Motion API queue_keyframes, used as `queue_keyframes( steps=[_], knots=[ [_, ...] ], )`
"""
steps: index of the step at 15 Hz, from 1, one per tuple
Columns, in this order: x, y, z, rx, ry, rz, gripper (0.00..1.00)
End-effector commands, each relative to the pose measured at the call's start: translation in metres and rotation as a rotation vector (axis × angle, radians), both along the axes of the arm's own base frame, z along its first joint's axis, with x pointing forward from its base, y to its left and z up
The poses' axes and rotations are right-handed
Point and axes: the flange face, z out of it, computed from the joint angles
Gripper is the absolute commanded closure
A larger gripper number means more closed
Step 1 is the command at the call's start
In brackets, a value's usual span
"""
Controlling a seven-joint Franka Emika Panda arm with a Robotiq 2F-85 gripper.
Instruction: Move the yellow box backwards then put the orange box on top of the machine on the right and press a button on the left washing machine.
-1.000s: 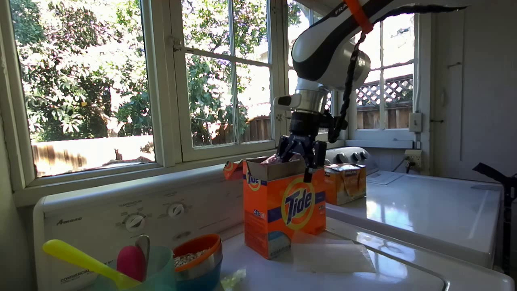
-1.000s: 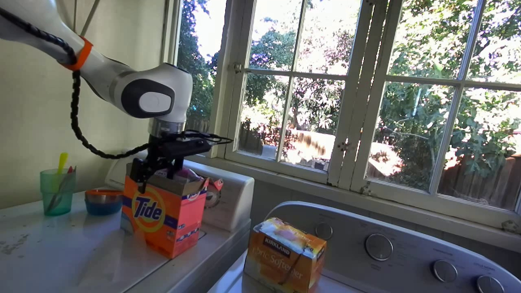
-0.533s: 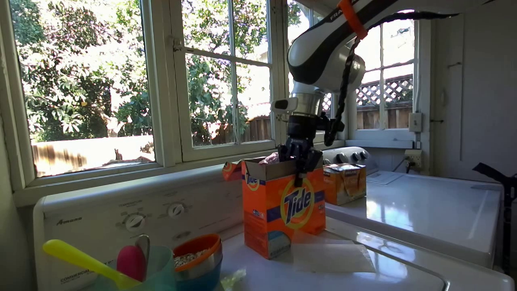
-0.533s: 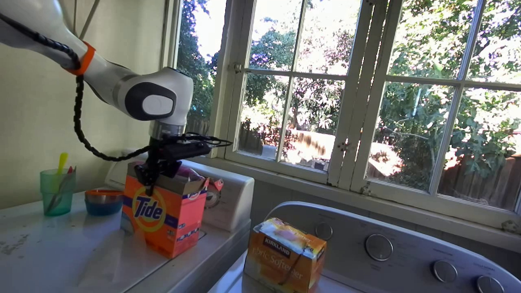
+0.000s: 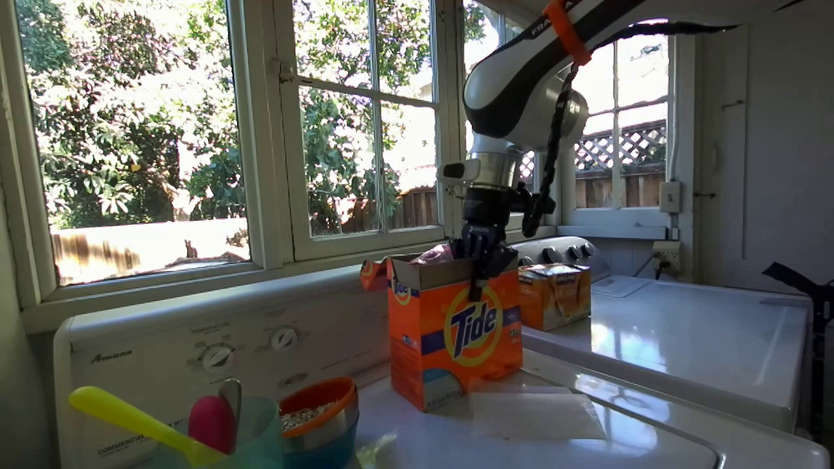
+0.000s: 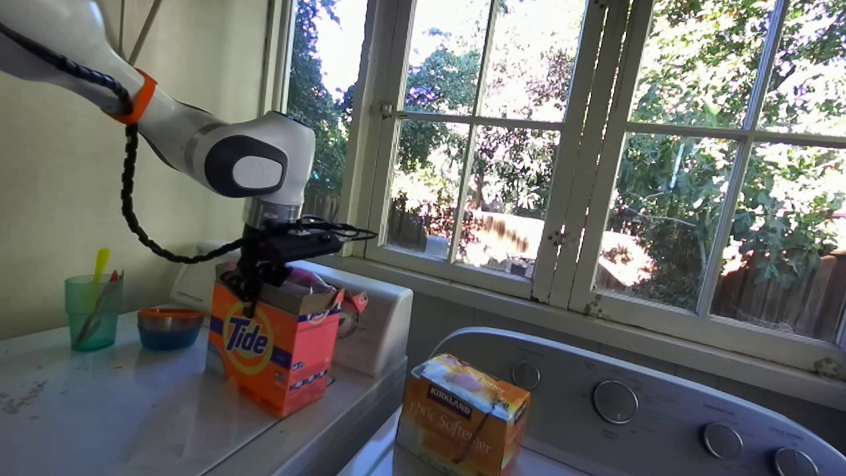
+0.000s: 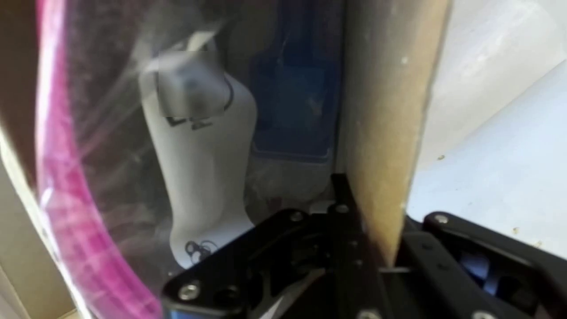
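The orange box [image 5: 456,352], marked Tide, stands open-topped on the left washing machine [image 5: 143,352]. My gripper [image 7: 376,221] is shut on the box's front cardboard wall. One finger [image 5: 476,290] lies against the printed front; the inner one reaches down inside, visible in the wrist view. A clear bag with a pink edge [image 7: 84,230] fills the box. On the machine on the right [image 5: 704,332] sits the yellow box [image 6: 462,423], labelled Kirkland, close to the control panel [image 6: 562,390]. Knobs show on the left machine's panel, but I cannot make out which part is a button.
A green cup [image 6: 94,314] with utensils and a blue bowl with an orange rim [image 6: 168,328] stand beside the orange box. A thin sheet [image 5: 534,413] lies in front of it. Windows rise behind the machines. A torn flap [image 5: 374,275] sticks out of the box's side.
My gripper has come down over the front wall of the orange box and closed on it. The box has shifted slightly toward the panel behind it. The yellow box has stayed put.
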Motion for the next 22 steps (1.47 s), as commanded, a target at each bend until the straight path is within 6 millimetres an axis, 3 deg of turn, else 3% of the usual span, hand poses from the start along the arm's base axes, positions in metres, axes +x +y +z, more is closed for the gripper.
queue_keyframes(
  steps=[1, 5, 11, 16, 20, 22],
  knots=[
    [0.0, 0.0, 0.0, 0.0, 0.001, 0.0, 0.96],
    [-0.003, -0.001, 0.005, -0.001, 0.007, -0.019, 0.99],
    [-0.043, -0.013, 0.034, 0.0, 0.064, -0.347, 0.99],
    [-0.094, 0.006, 0.051, 0.004, 0.116, -0.624, 0.99],
    [-0.14, 0.011, 0.045, 0.007, 0.178, -0.842, 0.99],
    [-0.161, 0.002, 0.04, 0.011, 0.201, -0.949, 0.99]
  ],
)
